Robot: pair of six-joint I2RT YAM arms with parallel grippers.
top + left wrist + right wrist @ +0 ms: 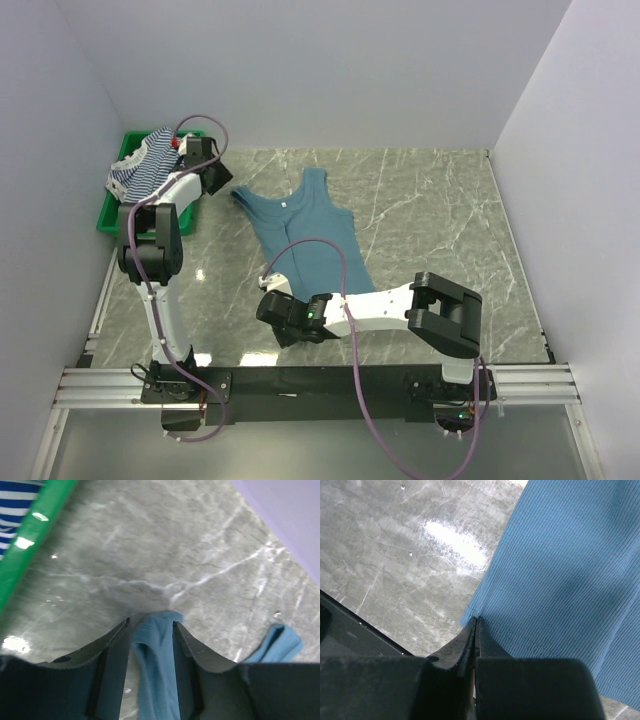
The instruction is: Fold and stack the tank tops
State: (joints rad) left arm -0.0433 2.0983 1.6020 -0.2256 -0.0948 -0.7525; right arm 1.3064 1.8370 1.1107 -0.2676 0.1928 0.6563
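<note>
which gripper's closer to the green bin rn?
Left. The left gripper sits beside the green bin, at the teal tank top's strap; the right gripper pinches its hem, much farther off.

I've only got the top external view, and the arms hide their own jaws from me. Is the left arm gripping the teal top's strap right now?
Observer: It doesn't look like it. In the left wrist view the left gripper has its jaws apart, and the shoulder strap lies between them on the table.
Operator: And the right arm?
Observer: In its wrist view the right gripper has its jaws shut on a hem corner of the teal tank top.
Operator: Anything else close to the left jaws?
Observer: The other strap lies on the marble off to one side, clear of both jaws.
</note>
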